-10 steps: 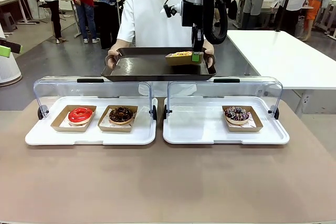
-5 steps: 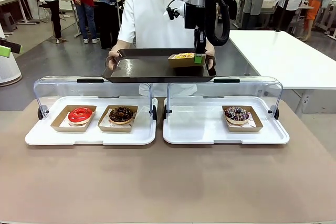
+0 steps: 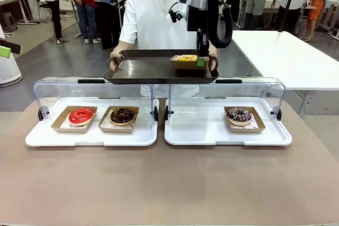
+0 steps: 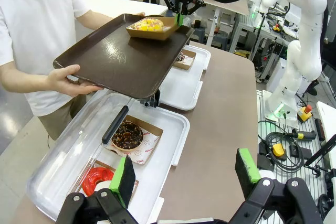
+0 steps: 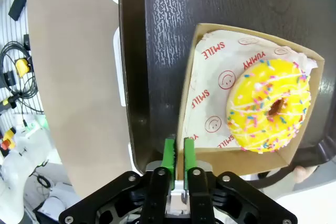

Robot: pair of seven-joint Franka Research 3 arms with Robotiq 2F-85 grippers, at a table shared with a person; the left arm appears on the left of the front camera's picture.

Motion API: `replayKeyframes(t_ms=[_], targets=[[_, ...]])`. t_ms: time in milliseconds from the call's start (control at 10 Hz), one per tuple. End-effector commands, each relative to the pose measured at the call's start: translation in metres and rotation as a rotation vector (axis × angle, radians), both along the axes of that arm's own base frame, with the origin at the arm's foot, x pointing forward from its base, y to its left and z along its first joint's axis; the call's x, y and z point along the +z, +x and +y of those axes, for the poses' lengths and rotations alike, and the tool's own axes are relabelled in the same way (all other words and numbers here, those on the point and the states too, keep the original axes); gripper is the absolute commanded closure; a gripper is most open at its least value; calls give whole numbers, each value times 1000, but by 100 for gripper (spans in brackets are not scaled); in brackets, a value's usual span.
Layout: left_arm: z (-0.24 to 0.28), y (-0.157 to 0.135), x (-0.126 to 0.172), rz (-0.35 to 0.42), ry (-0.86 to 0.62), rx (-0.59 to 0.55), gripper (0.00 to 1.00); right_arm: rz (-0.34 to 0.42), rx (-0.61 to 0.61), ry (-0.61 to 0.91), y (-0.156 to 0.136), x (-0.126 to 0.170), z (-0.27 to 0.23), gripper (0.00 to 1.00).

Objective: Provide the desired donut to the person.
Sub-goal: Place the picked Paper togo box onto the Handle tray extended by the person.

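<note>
The person (image 3: 153, 19) in a white shirt stands across the table and holds a dark brown serving tray (image 3: 143, 70) in both hands. On it rests a cardboard box (image 5: 210, 93) with a yellow sprinkled donut (image 5: 268, 106), also seen from the front (image 3: 185, 57) and from the left wrist (image 4: 148, 23). My right gripper (image 5: 178, 150) points down at the box's near wall, its green pads close together on either side of that wall. It hangs over the tray's right end (image 3: 200, 62). My left gripper (image 4: 185, 171) is open and empty, up to the left of the left display tray.
Two white display trays with raised clear lids sit on the brown table. The left one (image 3: 37, 138) holds a red donut (image 3: 81, 115) and a chocolate donut (image 3: 122, 115). The right one (image 3: 196, 130) holds a chocolate sprinkled donut (image 3: 239, 114). A white table (image 3: 286, 56) stands at the back right.
My right gripper and the yellow donut's box have shifted slightly right and settled on the serving tray, which the person has lowered a little.
</note>
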State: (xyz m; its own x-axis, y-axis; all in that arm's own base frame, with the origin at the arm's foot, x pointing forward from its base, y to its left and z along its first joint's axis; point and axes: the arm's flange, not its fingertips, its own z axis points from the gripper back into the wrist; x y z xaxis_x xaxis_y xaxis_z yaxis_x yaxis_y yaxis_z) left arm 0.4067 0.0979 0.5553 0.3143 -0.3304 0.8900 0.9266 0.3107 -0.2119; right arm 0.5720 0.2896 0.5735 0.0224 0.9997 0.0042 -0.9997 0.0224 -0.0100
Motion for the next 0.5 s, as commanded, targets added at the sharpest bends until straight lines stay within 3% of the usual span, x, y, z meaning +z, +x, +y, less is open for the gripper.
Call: replayKeyframes(t_ms=[0, 100, 400], targets=[[-1, -1, 2, 2, -8, 0, 0, 18, 23, 20, -3, -1, -2, 30], [-1, -1, 2, 2, -8, 0, 0, 16, 23, 20, -3, -1, -1, 0], [-1, -1, 2, 2, -8, 0, 0, 16, 25, 18, -3, 0, -2, 4]])
